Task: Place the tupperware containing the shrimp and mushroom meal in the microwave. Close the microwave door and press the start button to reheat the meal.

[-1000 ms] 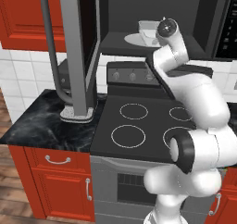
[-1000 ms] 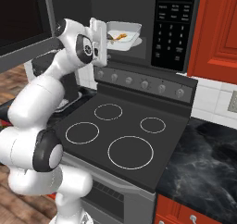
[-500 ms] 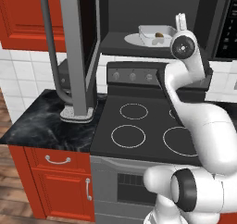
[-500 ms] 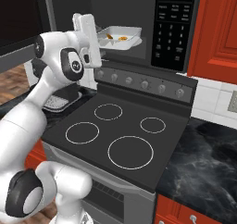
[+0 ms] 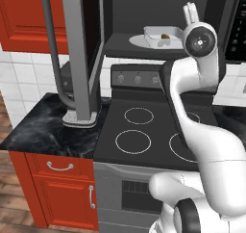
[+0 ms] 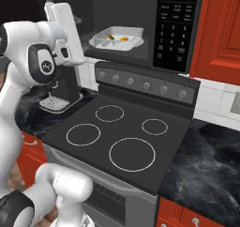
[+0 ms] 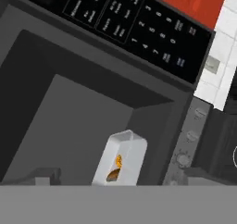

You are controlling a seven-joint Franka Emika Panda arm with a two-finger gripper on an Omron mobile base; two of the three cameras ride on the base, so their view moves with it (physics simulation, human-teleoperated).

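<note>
1. The tupperware (image 6: 118, 37) sits on the floor of the open microwave (image 6: 140, 15), with the shrimp and mushroom meal (image 6: 123, 38) inside it; placing looks done.
2. The gripper (image 5: 191, 11) is raised just outside the cavity, with the container ahead of it and apart from it. Nothing hangs from it, but I cannot tell how wide its fingers stand.
3. The microwave door (image 5: 81, 49) stands swung wide open, well off to the hand's left, its long bar handle (image 5: 52, 49) facing outward. Closing it is not yet done.
4. The keypad (image 7: 125, 24) lies to the far side of the cavity from the door, past the container. Pressing start comes last.
5. My judgement: roughly a third complete, with the door swing the next job.
</note>
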